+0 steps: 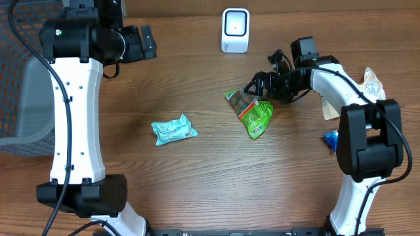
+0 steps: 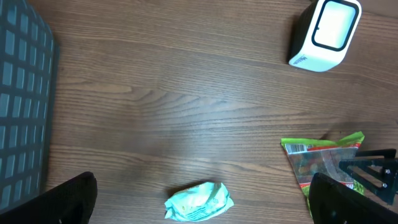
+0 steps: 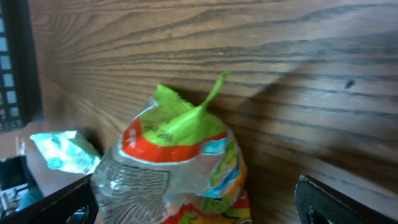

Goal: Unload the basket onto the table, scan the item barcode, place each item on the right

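We find the green snack bag point(image 1: 254, 113) lying on the table point(image 1: 197, 183), near the white scanner point(image 1: 235, 30) but not touching it. The right gripper point(image 1: 254, 88) hovers at its upper end, jaws spread wide and holding nothing. The left gripper point(image 1: 148, 41) is also open, well apart. We judge the bag light, crinkly and slippery. It is best pinched at a sealed edge, leaving the code uncovered.

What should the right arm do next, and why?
Probably lower the right gripper a little and close it on the green snack bag. Its jaws stand wide open with the bag between the fingers, and the bag looks ungripped, lying on the table. The scanner stands apart from the bag, so the bag needs a grasp before its barcode can be presented.
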`<state>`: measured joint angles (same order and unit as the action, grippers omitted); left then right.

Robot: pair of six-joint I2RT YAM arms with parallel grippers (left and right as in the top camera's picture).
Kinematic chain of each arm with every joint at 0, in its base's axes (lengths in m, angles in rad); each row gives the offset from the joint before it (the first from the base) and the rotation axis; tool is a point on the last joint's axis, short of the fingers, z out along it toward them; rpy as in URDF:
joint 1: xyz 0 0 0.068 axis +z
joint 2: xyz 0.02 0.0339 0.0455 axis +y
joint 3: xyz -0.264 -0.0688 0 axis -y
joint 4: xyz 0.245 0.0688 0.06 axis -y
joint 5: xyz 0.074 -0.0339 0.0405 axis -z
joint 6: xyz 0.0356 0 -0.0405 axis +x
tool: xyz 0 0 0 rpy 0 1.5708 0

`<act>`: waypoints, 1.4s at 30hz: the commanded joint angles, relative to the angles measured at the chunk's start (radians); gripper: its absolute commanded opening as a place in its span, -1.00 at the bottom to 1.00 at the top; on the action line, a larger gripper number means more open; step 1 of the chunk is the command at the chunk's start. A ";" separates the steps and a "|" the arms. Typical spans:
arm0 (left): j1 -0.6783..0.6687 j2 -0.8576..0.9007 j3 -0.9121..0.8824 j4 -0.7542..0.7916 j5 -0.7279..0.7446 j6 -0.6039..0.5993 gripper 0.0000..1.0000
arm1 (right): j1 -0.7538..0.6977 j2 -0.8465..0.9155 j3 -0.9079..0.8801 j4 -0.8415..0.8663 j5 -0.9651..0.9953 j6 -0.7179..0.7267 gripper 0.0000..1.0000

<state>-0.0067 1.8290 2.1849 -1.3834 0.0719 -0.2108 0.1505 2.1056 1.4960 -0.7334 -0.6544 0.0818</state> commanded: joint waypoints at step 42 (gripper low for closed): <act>0.000 -0.017 0.003 0.003 0.006 -0.014 1.00 | 0.348 -0.066 0.299 0.062 1.428 -0.095 -0.92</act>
<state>-0.0067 1.8290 2.1849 -1.3834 0.0719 -0.2108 0.4309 2.0815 1.7588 -0.7692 0.3489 0.1532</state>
